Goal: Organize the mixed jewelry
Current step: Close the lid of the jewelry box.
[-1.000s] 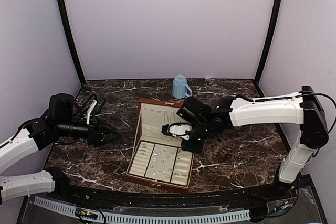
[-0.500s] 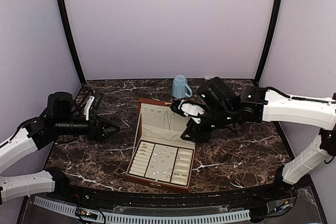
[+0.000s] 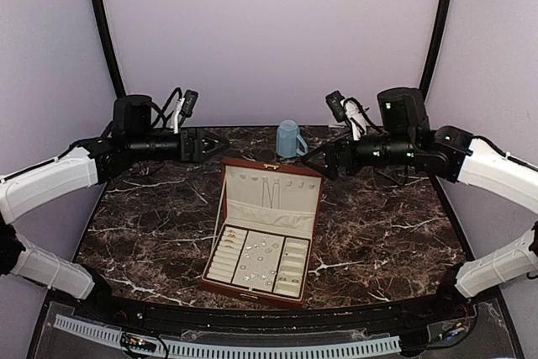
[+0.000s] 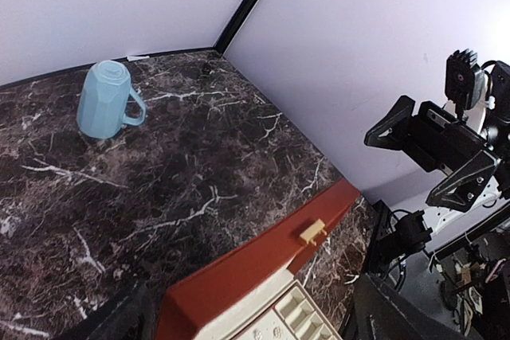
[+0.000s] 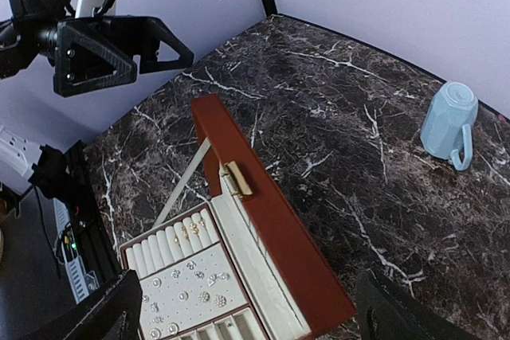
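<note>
The mixed jewelry (image 5: 185,286) lies as small silvery specks on the cream tray of the open reddish-brown box (image 3: 225,176); it also shows in the top view as the jewelry (image 3: 259,256). The box lid (image 4: 263,264) stands upright. My left gripper (image 3: 224,144) hangs high over the back left of the table, open and holding nothing. My right gripper (image 3: 313,160) hangs high at the back right, also open and holding nothing. The two face each other above the box. In the wrist views my left gripper (image 4: 255,326) and right gripper (image 5: 247,320) show only wide-apart finger ends.
A pale blue mug (image 3: 289,139) stands upside down at the back of the dark marble table (image 3: 387,224), behind the box. A gold clasp (image 5: 237,178) sits on the lid's top edge. Purple walls close in the back and both sides.
Both arms have lifted from low beside the box to high at the back. The right gripper left the lid and opened wide; the left opened further.
</note>
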Motion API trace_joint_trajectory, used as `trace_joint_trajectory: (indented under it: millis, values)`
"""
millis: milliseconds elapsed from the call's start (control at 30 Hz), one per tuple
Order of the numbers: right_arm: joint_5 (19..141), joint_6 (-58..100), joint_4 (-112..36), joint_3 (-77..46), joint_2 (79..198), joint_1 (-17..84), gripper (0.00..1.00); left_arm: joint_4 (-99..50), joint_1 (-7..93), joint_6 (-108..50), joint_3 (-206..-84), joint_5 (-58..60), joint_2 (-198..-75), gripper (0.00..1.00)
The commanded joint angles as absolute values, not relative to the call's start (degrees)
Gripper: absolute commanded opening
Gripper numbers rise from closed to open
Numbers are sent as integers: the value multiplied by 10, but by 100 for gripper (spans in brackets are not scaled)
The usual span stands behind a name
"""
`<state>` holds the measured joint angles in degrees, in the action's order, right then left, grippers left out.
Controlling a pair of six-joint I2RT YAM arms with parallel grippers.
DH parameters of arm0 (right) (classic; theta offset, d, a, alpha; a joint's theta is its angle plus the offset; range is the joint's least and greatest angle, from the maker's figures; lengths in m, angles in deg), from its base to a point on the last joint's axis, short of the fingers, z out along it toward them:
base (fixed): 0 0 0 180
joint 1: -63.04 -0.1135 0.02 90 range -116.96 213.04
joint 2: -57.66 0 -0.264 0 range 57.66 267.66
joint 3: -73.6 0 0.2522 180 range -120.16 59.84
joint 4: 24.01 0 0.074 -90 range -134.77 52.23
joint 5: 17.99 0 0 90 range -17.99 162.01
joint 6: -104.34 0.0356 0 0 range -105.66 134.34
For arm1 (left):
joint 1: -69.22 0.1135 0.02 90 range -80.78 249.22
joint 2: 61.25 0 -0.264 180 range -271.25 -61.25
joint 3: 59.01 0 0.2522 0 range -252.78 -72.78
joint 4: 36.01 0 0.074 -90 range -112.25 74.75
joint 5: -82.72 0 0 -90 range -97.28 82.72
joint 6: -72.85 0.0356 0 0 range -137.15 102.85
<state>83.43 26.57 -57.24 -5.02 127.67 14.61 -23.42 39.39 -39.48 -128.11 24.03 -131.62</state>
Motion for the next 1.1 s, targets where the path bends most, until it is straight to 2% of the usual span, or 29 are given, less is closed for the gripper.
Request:
trace_joint_trajectory:
  millis: [0,267,500,800,900,1067]
  values:
    - [896,311,-539,-68,1295,194,96,-276,389,-404,-1324,284,-1370,90]
    - [967,292,-558,-61,1349,228,96,-244,381,-382,-1377,346,-1456,89]
    - [1090,248,-605,-70,1368,226,96,-164,376,-318,-1386,399,-1446,89]
    - [1180,201,-702,-97,1381,177,94,-72,374,-267,-1332,495,-1354,89]
    - [1178,194,-725,-103,1390,131,88,-40,373,-257,-1311,535,-1297,89]
    - [1144,271,-630,-56,1356,100,78,3,373,-257,-1294,435,-1210,85]
